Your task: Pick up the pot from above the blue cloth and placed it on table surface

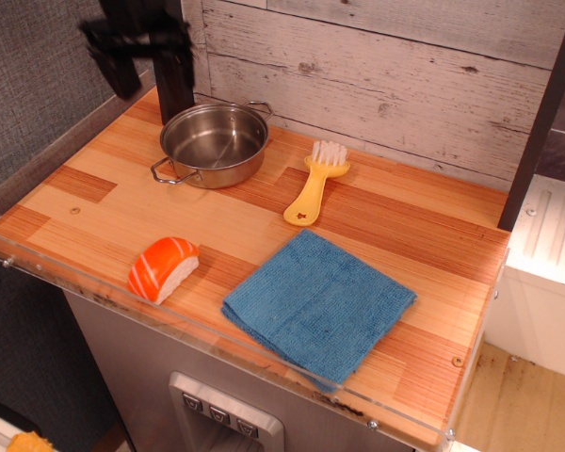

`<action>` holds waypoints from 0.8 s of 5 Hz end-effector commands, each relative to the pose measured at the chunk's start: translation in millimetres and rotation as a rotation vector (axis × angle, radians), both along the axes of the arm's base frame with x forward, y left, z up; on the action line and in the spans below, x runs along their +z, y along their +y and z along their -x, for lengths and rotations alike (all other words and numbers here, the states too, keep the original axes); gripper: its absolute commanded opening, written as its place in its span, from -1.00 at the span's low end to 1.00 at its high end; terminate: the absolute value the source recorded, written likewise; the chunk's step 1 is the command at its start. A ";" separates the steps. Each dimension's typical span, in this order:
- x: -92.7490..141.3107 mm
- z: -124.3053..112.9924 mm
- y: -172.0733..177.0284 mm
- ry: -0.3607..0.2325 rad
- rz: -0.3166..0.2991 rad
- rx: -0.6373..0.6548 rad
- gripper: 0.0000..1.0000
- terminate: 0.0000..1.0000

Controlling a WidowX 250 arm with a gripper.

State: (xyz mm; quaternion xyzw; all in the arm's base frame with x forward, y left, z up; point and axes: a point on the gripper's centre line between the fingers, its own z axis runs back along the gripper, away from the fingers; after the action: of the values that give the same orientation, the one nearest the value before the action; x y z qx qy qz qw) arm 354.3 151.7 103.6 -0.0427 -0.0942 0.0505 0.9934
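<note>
The shiny steel pot (214,143) stands upright on the wooden table surface (94,202) at the back left, with nothing in it. The blue cloth (318,303) lies flat and bare near the front edge, well apart from the pot. My gripper (149,80) is above and behind the pot's left side. It is motion-blurred, its black fingers (174,89) are spread, and it holds nothing and does not touch the pot.
An orange and white sushi toy (162,267) lies front left. A yellow brush (314,184) lies to the right of the pot. A whitewashed plank wall (377,66) stands close behind. A clear acrylic strip (217,344) lines the front edge.
</note>
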 end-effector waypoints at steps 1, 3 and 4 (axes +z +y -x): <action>42.8 48.3 -6.9 0.031 -0.074 -0.124 1.00 -1.00; 38.3 68.5 -12.5 0.023 -0.094 -0.174 1.00 -1.00; 38.3 68.5 -12.5 0.023 -0.094 -0.174 1.00 -1.00</action>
State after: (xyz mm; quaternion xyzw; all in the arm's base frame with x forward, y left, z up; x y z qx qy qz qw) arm 291.6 133.2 119.7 -0.0166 -0.0584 -0.0393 0.9974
